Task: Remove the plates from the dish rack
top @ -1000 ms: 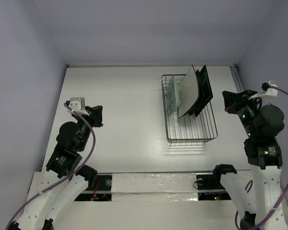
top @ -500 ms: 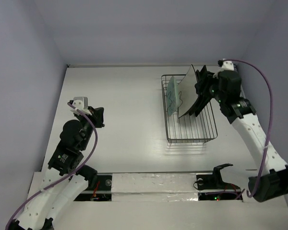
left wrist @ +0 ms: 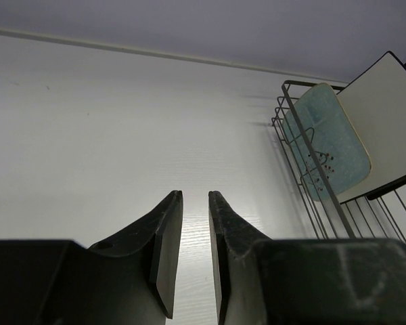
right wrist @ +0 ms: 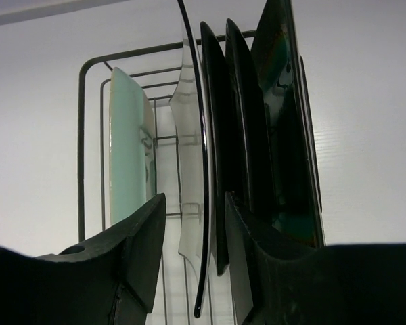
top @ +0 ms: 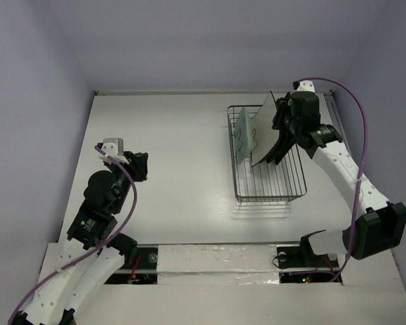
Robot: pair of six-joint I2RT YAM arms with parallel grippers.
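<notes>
The dish rack [top: 268, 177] stands at the table's right with the plates upright in it. From the left they are the mint-green oval [top: 241, 137], the white square [top: 264, 130], two black plates [top: 282, 139] and a dark teal one [top: 292, 122] behind them. My right gripper [top: 281, 120] hovers over their tops. In the right wrist view it [right wrist: 195, 198] is open, its jaws on either side of the white plate's edge [right wrist: 189, 149] and a black plate [right wrist: 218, 135], without gripping them. My left gripper [top: 141, 166] is slightly open and empty, far left of the rack.
The left wrist view shows bare white table ahead of my left gripper [left wrist: 195, 194], with the rack [left wrist: 304, 177], the mint plate [left wrist: 325, 142] and the white plate [left wrist: 386, 122] at its right. Grey walls enclose the table on its far, left and right sides.
My right arm has swung from the table's right side to above the rack and brought its open jaws down around the plate edges. The left arm has barely moved.
</notes>
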